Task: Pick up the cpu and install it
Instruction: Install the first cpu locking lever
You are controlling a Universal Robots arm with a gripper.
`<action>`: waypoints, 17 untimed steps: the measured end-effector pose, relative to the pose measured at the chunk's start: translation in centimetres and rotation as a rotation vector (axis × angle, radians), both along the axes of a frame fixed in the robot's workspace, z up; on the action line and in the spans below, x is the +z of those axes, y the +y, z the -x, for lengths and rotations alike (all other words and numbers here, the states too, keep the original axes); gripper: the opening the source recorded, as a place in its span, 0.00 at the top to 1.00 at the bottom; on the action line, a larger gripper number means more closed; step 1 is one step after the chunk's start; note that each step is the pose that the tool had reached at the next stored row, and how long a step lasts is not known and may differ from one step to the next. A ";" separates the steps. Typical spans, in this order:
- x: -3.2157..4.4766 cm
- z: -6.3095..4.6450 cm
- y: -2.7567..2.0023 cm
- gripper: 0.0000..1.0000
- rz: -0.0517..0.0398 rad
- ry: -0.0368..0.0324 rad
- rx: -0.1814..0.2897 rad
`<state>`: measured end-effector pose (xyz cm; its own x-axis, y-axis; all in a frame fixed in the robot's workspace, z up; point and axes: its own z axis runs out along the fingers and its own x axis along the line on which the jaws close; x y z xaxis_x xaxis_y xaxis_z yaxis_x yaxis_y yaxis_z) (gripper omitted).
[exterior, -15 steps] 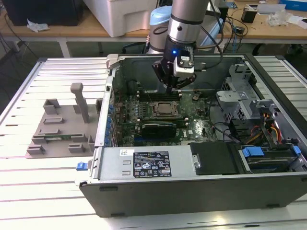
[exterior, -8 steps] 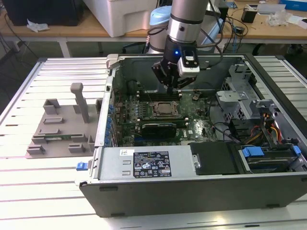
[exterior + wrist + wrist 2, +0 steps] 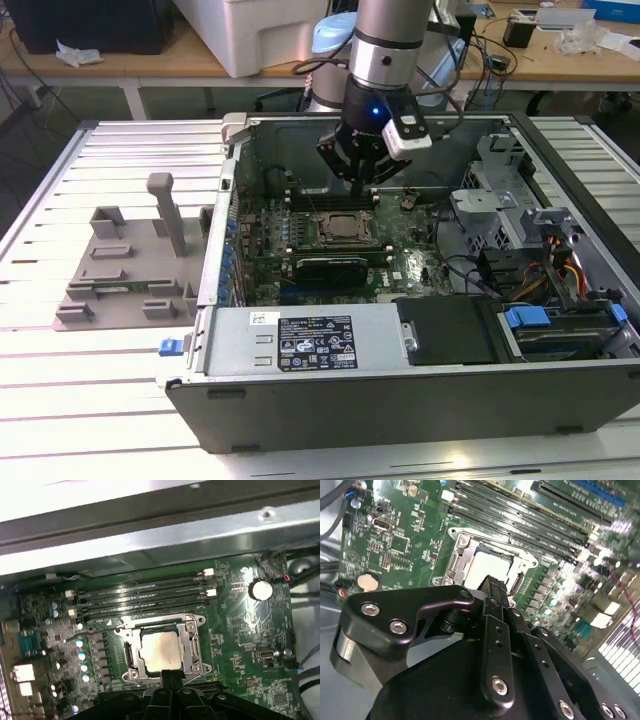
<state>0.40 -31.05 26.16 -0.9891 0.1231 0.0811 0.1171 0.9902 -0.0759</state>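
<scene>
The cpu point(image 3: 159, 650) is a silvery square chip lying flat inside the metal socket frame point(image 3: 192, 642) on the green motherboard point(image 3: 250, 650). The second wrist view shows the cpu point(image 3: 487, 566) too, partly hidden behind the black fingers point(image 3: 492, 587). My gripper point(image 3: 170, 675) hangs just above the socket's edge with its fingers pressed together and nothing between them. In the exterior view the gripper point(image 3: 358, 180) hovers inside the open computer case point(image 3: 400, 385), above the socket point(image 3: 345, 228).
Long memory slots point(image 3: 145, 595) run beside the socket. A black expansion card point(image 3: 325, 268) lies in front of it. The power supply point(image 3: 300, 340), drive cage point(image 3: 500, 200) and cables crowd the case. Grey plastic tray blocks point(image 3: 130, 260) stand at the exterior view's left.
</scene>
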 end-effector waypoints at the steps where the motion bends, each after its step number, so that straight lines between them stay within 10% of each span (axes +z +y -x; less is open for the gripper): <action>1: 0.00 0.0 0.00 0.89 -0.0034 0.0000 0.035; 5: 0.00 0.0 0.00 0.89 -0.0754 -0.0013 0.080; 11: 0.00 0.1 0.00 0.89 -0.0767 0.0020 0.165; 17: -0.02 3.2 0.00 0.89 -0.0769 -0.0015 0.165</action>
